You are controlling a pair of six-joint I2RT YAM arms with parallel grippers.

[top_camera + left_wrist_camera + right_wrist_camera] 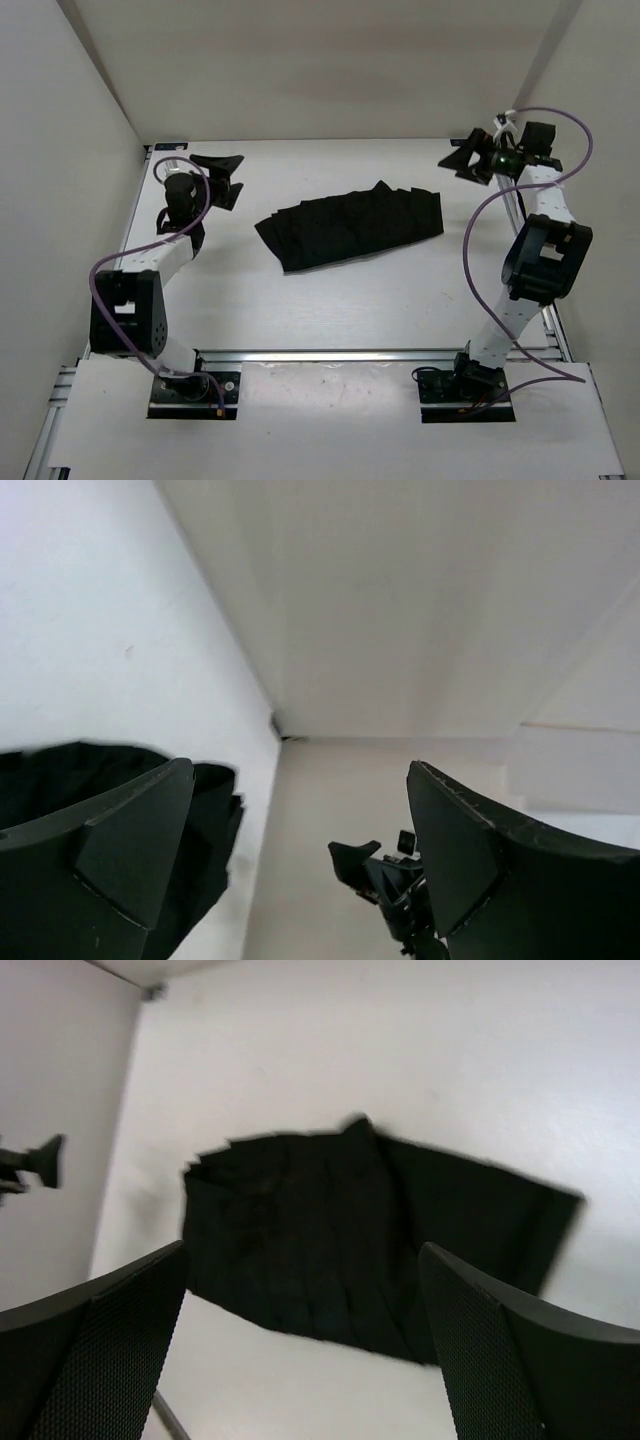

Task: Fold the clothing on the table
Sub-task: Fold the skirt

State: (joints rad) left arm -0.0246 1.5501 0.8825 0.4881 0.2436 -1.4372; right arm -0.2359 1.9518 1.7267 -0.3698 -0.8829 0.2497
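Since both arms stand off with nothing in their jaws, I'd say this is a pause between folds, not a grasp under way. The plain black, wrinkled fabric garment [350, 228] lies flat near the middle of the large matte white tabletop [350, 310]. It forms a compact slanted band with pleat-like ridges across it, its left end a little nearer the arms' bases than its right.

The left gripper [218, 176] hangs toward the far left corner and the right gripper [470, 158] toward the far right corner. The garment lies between them, well apart from both. Each wrist view shows the fingers spread wide with nothing between them. The right wrist camera looks across the garment [350, 1250], framed by its own open fingers.

The shape looks folded already, though I cannot tell whether it is meant to be halved again. If so, the next move calls for each gripper to come inward and down to an end of the band. Each must then pinch the thin cloth off the flat surface without snagging only one layer, and both must carry it over together.
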